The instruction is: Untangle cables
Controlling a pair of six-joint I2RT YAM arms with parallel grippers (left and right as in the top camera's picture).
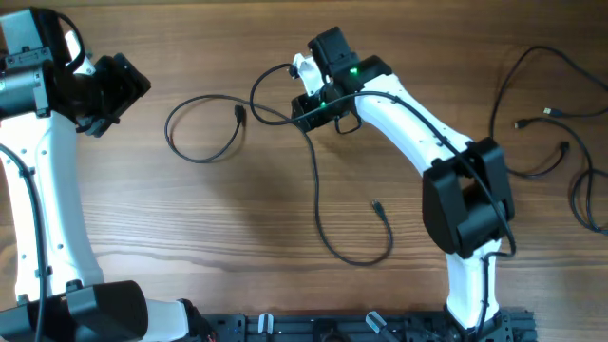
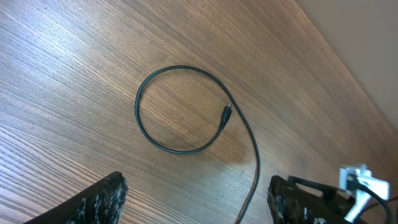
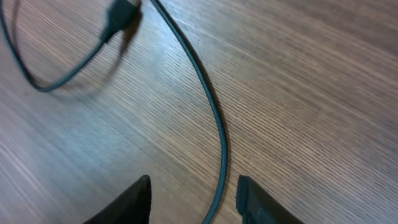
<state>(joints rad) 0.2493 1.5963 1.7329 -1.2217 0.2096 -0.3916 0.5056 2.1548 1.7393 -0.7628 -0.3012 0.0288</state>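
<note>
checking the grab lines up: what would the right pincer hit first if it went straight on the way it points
Most likely the black cable running between the fingers of the right pincer, then the wooden table beneath it; depth is unclear.

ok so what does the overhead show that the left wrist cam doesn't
Only the overhead: the whole left arm and right arm, the right one reaching over the cables at the table's middle; the long strand trailing down to a free plug; and the separate cables near the right edge. Only the left wrist: its own jaws at the bottom edge, wide apart with nothing between them. Both: the round cable loop with its connector end, lying on the wooden table.
</note>
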